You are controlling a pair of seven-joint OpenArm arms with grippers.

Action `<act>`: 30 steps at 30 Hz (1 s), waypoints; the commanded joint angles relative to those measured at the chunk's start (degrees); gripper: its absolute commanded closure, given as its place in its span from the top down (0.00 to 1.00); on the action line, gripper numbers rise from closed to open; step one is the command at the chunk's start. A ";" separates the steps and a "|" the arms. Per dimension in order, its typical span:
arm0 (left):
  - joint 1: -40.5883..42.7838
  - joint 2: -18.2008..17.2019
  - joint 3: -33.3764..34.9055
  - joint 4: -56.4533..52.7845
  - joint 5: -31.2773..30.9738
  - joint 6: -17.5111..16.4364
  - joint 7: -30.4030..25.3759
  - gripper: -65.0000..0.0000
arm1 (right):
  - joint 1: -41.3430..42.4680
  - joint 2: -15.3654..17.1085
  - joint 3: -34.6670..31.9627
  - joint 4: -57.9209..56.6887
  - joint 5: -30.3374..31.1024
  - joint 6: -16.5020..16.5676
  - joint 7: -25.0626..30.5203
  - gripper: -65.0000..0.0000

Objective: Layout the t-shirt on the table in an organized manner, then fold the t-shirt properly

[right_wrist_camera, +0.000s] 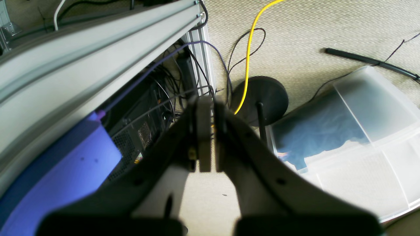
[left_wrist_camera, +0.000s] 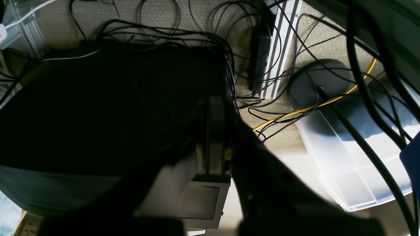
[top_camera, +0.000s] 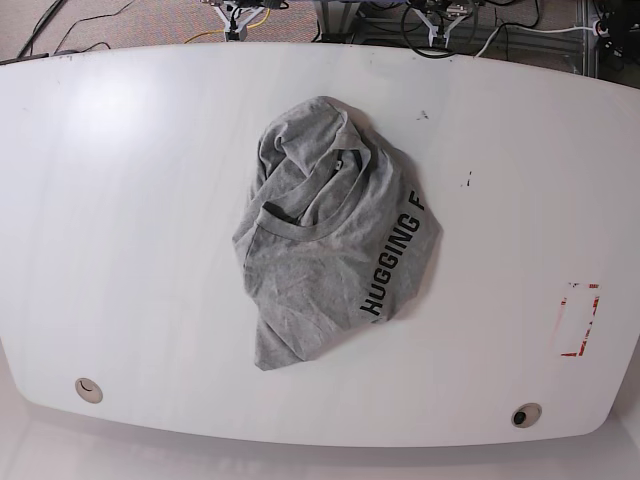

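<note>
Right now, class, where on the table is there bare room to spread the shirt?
The table is bare on both sides of the crumpled t-shirt: widest toward the left edge, also right up to the red outline. The only crowding is the heap itself, mid-table.

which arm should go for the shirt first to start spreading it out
Probably left, narrowly. The crumpled t-shirt sits near the table centre, its lettered bulk toward the left arm's side. Neither arm is over the table.

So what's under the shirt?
Only the white table shows around the crumpled shirt. The shirt lies in a heap, so its own folded-under parts and the table beneath it are hidden.
</note>
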 commanded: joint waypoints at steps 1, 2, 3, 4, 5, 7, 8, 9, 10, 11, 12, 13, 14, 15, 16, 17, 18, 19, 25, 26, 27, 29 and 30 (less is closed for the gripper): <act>0.48 0.13 0.22 -0.72 -0.17 0.19 -0.14 0.00 | -0.42 0.08 0.22 0.57 -0.24 0.40 0.05 0.01; 0.51 0.11 0.12 -0.85 -0.16 0.26 -0.18 0.00 | -0.33 0.06 0.20 0.65 -0.28 0.34 0.01 0.01; 0.53 0.08 0.01 -0.99 -0.15 0.32 -0.22 0.01 | -0.23 0.04 0.19 0.74 -0.31 0.28 -0.02 0.01; 0.42 0.10 0.06 -0.94 -0.13 0.29 -0.21 0.01 | -0.26 0.05 0.19 0.69 -0.25 0.32 -0.01 0.01; 0.31 0.12 0.12 -0.89 -0.12 0.25 -0.21 0.01 | -0.29 0.06 0.19 0.65 -0.19 0.35 -0.01 0.01; 0.28 0.18 0.17 -0.97 -0.18 0.31 -0.14 0.01 | -0.19 -0.01 0.19 0.48 -0.26 0.35 0.00 0.01; 0.32 0.17 0.09 -0.93 -0.23 0.28 -0.15 0.01 | -0.23 -0.01 0.19 0.54 -0.25 0.40 -0.04 0.01; 0.35 0.15 0.01 -0.88 -0.27 0.24 -0.15 0.01 | -0.26 -0.01 0.20 0.61 -0.25 0.46 -0.08 0.01; 0.30 0.16 0.03 -0.91 -0.18 0.25 -0.14 0.01 | -0.22 0.01 0.19 0.59 -0.30 0.52 -0.13 0.01; 0.25 0.17 0.05 -0.94 -0.09 0.26 -0.12 0.01 | -0.18 0.03 0.18 0.58 -0.35 0.57 -0.18 0.01; 0.25 0.15 0.05 -0.84 -0.14 0.23 -0.05 0.01 | -0.15 0.04 0.21 0.58 -0.35 0.61 -0.21 0.01; 0.25 0.13 0.05 -0.75 -0.18 0.20 0.02 0.01 | -0.12 0.05 0.25 0.57 -0.34 0.64 -0.23 0.01; 0.19 0.13 0.09 -0.59 -0.15 0.23 -0.02 0.01 | -0.20 0.01 0.15 0.62 -0.25 0.51 -0.08 0.01; 0.14 0.13 0.14 -0.43 -0.11 0.25 -0.06 0.01 | -0.29 -0.03 0.05 0.68 -0.17 0.39 0.07 0.01; 0.14 0.12 0.18 -0.47 -0.05 0.25 -0.07 0.01 | -0.32 -0.03 0.03 0.68 -0.17 0.37 0.08 0.01; 0.14 0.11 0.21 -0.51 0.01 0.25 -0.08 0.01 | -0.35 -0.02 0.01 0.68 -0.17 0.35 0.09 0.01; 0.13 0.10 0.19 -0.50 -0.02 0.25 -0.08 0.01 | -0.33 -0.02 -0.03 0.68 -0.19 0.37 0.08 0.01; 0.12 0.08 0.16 -0.49 -0.04 0.24 -0.08 0.01 | -0.30 -0.02 -0.07 0.69 -0.20 0.38 0.07 0.01; 0.35 0.12 0.20 -0.73 -0.30 0.23 -0.43 0.01 | -0.47 -0.13 -0.01 0.93 0.05 0.45 0.07 0.01; 0.36 0.12 0.18 -0.59 -0.30 0.26 -0.42 0.01 | -0.53 -0.12 0.02 1.04 0.08 0.46 0.08 0.01; 0.37 0.13 0.17 -0.46 -0.31 0.28 -0.41 0.01 | -0.59 -0.12 0.06 1.15 0.11 0.47 0.09 0.01; 0.44 0.07 0.18 -0.38 -0.27 0.21 -0.41 0.01 | -0.65 -0.12 0.02 1.42 0.16 0.44 0.06 0.01; 0.47 0.09 0.17 -0.31 -0.30 0.19 -0.43 0.01 | -0.80 -0.13 -0.01 1.61 0.15 0.46 0.08 0.01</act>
